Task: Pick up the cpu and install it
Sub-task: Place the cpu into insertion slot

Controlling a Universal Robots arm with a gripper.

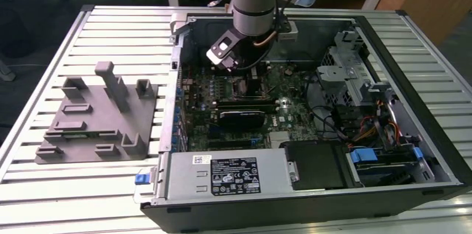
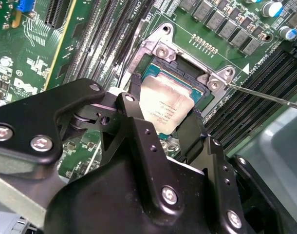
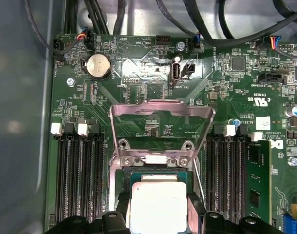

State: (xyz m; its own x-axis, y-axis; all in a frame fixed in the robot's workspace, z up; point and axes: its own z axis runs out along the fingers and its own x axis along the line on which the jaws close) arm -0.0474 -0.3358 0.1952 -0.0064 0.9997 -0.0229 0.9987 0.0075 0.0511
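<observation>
The cpu (image 2: 164,103), a small square chip with a pale silver top, sits between my gripper's two black fingers (image 2: 133,113), directly over the open motherboard socket (image 2: 160,48). In both wrist views the fingers press against opposite edges of the chip. The first wrist view shows the cpu (image 3: 158,207) low in the socket frame, with the metal load plate (image 3: 160,124) swung up behind it. My gripper (image 1: 237,73) reaches down into the open computer case in the exterior view. Whether the chip rests fully in the socket, I cannot tell.
Memory slots (image 3: 78,180) flank the socket, and one holds a memory stick (image 3: 258,183). A thin retention lever (image 2: 265,96) sticks out beside the socket. The case walls (image 1: 177,79), power supply (image 1: 229,173) and drive cage (image 1: 354,73) close in around it. A grey fixture (image 1: 96,118) lies on the slatted table.
</observation>
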